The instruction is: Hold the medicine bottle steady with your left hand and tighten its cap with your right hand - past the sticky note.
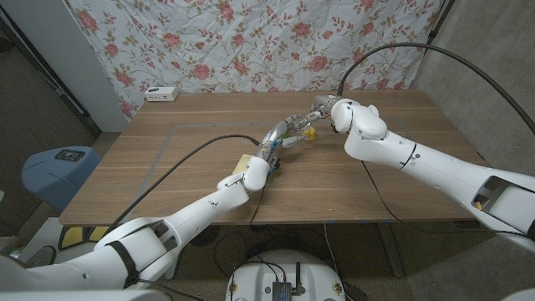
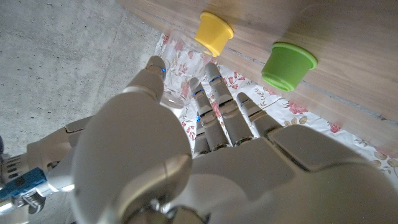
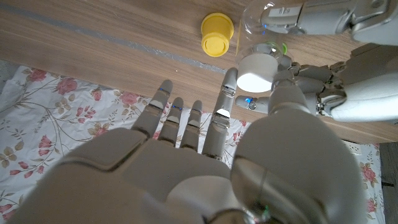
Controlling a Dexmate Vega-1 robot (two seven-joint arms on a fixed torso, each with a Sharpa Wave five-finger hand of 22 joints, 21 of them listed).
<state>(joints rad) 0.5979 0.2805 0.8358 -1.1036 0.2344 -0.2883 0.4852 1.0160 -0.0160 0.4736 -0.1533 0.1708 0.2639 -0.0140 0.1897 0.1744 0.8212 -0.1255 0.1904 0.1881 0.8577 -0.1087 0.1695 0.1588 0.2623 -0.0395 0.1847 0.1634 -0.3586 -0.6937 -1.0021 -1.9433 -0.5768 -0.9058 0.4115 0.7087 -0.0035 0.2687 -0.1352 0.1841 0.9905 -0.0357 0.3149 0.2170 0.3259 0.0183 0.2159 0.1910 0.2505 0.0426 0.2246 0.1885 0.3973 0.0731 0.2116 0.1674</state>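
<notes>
The medicine bottle is clear with a white cap. In the head view it stands at mid-table, past the yellow sticky note that my left wrist partly covers. My left hand holds the bottle's body, with fingers on one side and the thumb on the other. In the left wrist view the clear bottle shows between thumb and fingers of that hand. My right hand reaches in from the right. Its thumb and one finger pinch the cap from both sides, and the other fingers are spread.
A small yellow cup and a green cup stand on the table near the bottle. A white box sits at the far left corner. Cables trail across the wooden table. A floral cloth hangs behind.
</notes>
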